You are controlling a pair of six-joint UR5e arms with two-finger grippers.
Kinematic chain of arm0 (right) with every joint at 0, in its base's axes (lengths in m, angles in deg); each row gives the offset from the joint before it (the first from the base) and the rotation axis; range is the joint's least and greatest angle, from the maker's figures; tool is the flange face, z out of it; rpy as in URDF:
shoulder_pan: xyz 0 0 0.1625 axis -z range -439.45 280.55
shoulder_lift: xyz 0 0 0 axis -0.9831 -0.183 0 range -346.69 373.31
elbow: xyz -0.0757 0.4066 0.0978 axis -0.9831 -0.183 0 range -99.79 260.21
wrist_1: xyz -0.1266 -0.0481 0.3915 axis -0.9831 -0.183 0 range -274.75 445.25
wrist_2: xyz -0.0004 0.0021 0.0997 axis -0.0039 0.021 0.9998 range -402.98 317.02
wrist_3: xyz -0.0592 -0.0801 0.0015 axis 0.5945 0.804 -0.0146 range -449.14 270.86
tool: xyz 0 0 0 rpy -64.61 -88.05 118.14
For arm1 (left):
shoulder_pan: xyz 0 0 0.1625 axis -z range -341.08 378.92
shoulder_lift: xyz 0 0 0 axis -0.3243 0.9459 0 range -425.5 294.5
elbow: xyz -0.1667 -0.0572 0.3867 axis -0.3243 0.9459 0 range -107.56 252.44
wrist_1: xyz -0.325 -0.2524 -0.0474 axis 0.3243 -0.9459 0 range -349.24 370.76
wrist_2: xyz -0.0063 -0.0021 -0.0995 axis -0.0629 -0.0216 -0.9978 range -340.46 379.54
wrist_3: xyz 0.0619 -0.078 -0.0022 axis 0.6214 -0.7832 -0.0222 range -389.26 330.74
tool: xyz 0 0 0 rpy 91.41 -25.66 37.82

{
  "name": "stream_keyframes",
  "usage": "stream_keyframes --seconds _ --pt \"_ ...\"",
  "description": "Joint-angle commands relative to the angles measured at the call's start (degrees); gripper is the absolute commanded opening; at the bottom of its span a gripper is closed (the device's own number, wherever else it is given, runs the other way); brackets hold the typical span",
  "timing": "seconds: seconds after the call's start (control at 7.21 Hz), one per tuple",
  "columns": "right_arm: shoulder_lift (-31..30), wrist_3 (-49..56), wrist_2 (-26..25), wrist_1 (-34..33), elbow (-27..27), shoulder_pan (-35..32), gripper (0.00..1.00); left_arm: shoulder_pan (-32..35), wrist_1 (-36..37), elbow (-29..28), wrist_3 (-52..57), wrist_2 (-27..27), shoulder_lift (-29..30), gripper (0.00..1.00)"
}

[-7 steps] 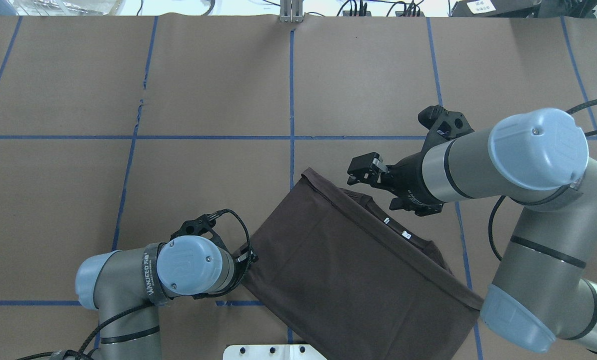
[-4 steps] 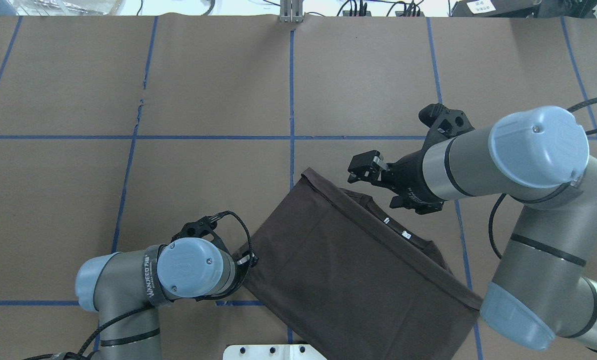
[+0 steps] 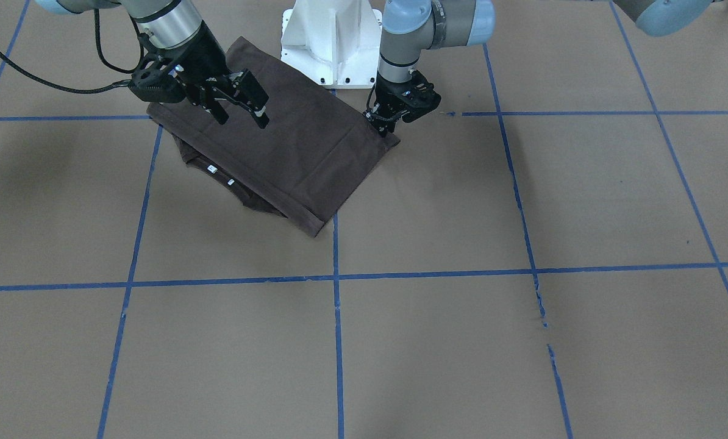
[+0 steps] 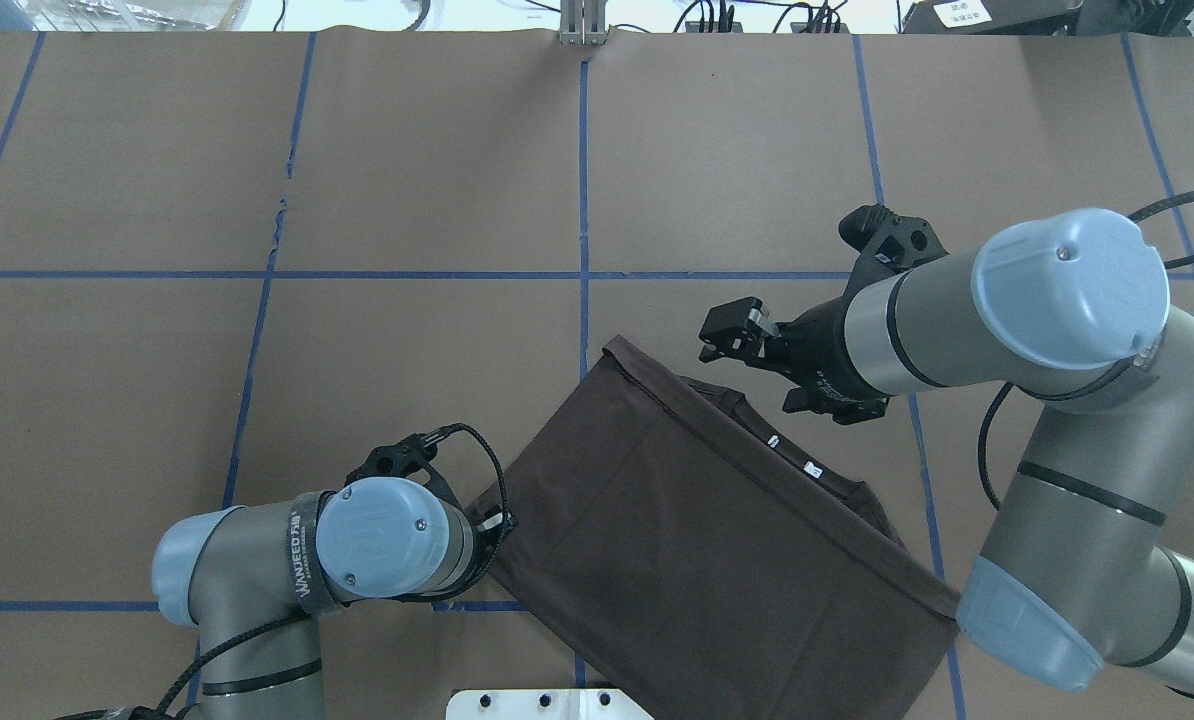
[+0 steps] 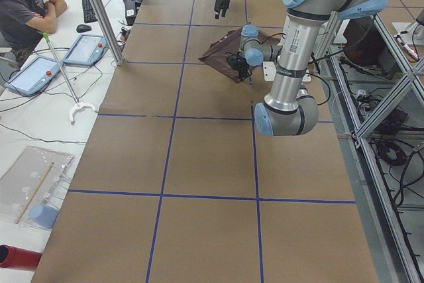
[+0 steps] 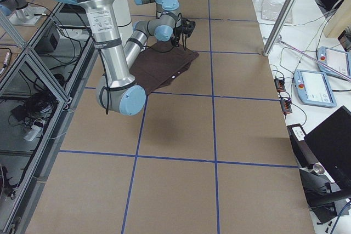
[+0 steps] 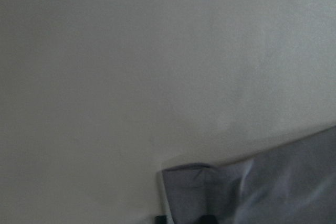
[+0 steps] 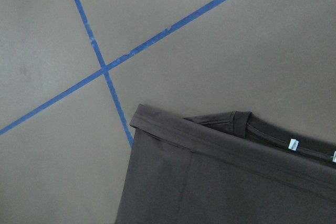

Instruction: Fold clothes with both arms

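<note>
At the T-shirt (image 4: 697,540) corner, left gripper (image 3: 381,125) half hidden, grip unclear; right gripper (image 3: 243,119) spread.

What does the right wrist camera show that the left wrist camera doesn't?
Only the right wrist view: crossing blue tape lines, the collar and a white tag. Only the left wrist view: a blurred close-up of the shirt at one corner, with no tape in sight. Both: the shirt lying on the table cover.

A brown-papered table (image 4: 407,160) is gridded with blue tape (image 4: 584,180); a person (image 5: 23,4) is seated by a tablet (image 5: 85,50).
</note>
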Motion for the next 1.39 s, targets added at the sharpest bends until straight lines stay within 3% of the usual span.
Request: stream_keyframes --seconds 0.0,0.14,0.55,0.83,0.97,1.25 --pt "0.1 0.7 0.0 0.0 -0.5 -0.2 1.00 -0.1 0.0 -0.3 -0.1 0.0 0.6 0.16" --pt "0.1 0.7 0.1 0.0 -0.5 -0.2 1.00 -0.1 0.0 -0.3 0.0 0.0 0.6 0.00" --pt "0.1 0.7 0.8 0.0 -0.5 -1.2 1.00 1.8 0.2 0.5 0.8 -0.4 0.6 0.00" --pt "0.1 0.8 1.0 0.0 -0.4 -1.6 1.00 8.6 0.2 0.0 7.2 -0.4 1.8 0.00" --pt "0.1 0.8 1.0 0.0 -0.3 -1.7 1.00 12.2 0.0 -1.9 9.9 -0.4 3.4 0.00" --pt "0.0 0.8 0.5 0.0 -0.5 -1.8 1.00 17.9 -0.8 -13.1 16.4 0.0 11.0 0.00"
